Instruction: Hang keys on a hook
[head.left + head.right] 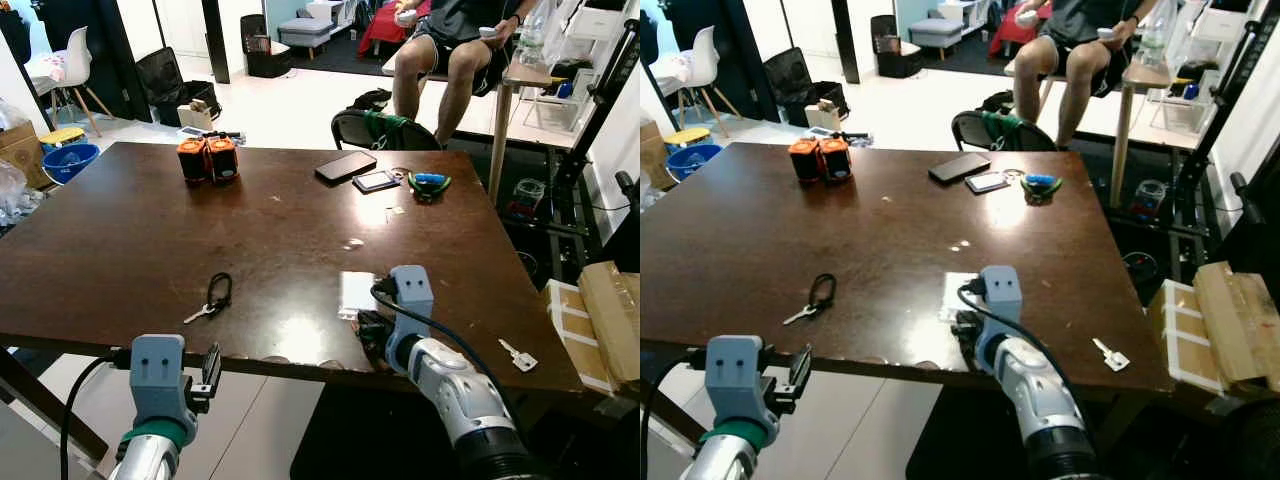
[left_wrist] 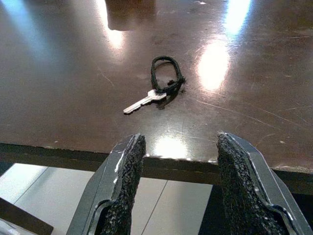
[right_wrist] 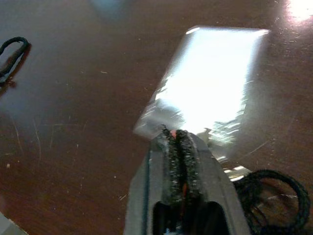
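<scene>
A silver key on a black cord loop (image 1: 210,297) lies on the dark wooden table (image 1: 120,250) near its front edge, also seen in the left wrist view (image 2: 159,88). My left gripper (image 2: 183,181) is open, just above and in front of that edge, pointing at the key. My right gripper (image 3: 176,137) is shut and low over the table, its tips at a clear, shiny plastic sheet. A second black cord loop (image 3: 274,196) with a bit of metal lies right beside its fingers; whether they hold it I cannot tell. Another small silver key (image 1: 518,355) lies at the front right corner.
Two orange and black objects (image 1: 207,160) stand at the far left of the table. Two phones (image 1: 346,165) and a blue and green item (image 1: 430,183) lie at the far right. A person (image 1: 450,50) sits beyond, behind a chair (image 1: 385,130). Cardboard boxes (image 1: 600,320) stand to the right.
</scene>
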`<state>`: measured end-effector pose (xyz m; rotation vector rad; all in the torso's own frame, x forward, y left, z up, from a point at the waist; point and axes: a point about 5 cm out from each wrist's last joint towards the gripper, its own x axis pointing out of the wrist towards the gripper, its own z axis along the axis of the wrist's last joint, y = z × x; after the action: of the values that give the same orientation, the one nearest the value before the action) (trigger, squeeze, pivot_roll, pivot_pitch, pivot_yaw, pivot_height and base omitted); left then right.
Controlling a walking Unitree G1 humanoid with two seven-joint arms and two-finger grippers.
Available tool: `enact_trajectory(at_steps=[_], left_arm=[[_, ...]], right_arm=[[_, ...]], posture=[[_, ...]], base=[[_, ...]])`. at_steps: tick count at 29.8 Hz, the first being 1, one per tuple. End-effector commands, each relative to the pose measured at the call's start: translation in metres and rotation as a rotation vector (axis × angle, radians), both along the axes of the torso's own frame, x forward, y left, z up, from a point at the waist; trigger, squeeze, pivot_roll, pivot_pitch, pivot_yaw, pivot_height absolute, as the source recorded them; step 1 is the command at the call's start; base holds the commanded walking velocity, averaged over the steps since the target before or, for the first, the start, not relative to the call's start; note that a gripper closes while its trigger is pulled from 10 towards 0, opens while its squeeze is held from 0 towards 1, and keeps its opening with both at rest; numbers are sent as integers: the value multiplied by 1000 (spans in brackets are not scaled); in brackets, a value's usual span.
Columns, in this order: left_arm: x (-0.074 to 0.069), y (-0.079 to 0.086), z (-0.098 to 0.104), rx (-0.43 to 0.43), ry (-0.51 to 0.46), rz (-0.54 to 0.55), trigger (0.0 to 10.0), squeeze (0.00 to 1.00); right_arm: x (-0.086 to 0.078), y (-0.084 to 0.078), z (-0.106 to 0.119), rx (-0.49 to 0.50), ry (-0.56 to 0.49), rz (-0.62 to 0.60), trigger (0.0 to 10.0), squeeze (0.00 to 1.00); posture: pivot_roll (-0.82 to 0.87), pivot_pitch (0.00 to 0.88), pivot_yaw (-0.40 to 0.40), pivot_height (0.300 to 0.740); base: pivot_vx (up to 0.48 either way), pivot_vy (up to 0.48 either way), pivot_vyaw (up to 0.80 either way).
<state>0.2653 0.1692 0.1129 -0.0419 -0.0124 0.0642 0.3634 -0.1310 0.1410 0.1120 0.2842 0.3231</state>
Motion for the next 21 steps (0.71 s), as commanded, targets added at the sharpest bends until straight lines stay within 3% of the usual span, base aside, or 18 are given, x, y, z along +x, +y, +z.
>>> enact_trajectory(at_steps=[1,10,12,15,17,21], left_arm=[[-2,5,-3,1,22,9,10000,0],[-2,5,-3,-1,22,9,10000,0],[-2,5,-3,-1,22,10,10000,0],[-2,6,-4,-2,22,11,10000,0],[-2,6,-4,-2,22,11,10000,0],[-2,6,-4,-5,22,12,10000,0]], right_arm=[[0,2,1,11,-3,0,0,0],[5,2,14,58,-61,-25,0,0],[7,4,24,105,-106,-31,0,0],[10,8,58,263,-246,-31,0,0],[10,8,58,263,-246,-31,0,0],[10,9,79,339,-332,-26,0,0]], posture=[[-80,97,139,740],[-80,97,139,740],[-77,96,141,740],[-77,96,141,740],[-77,96,141,740],[-77,96,141,740]], base=[[0,0,0],[0,0,0],[0,0,0],[0,0,0],[0,0,0],[0,0,0]])
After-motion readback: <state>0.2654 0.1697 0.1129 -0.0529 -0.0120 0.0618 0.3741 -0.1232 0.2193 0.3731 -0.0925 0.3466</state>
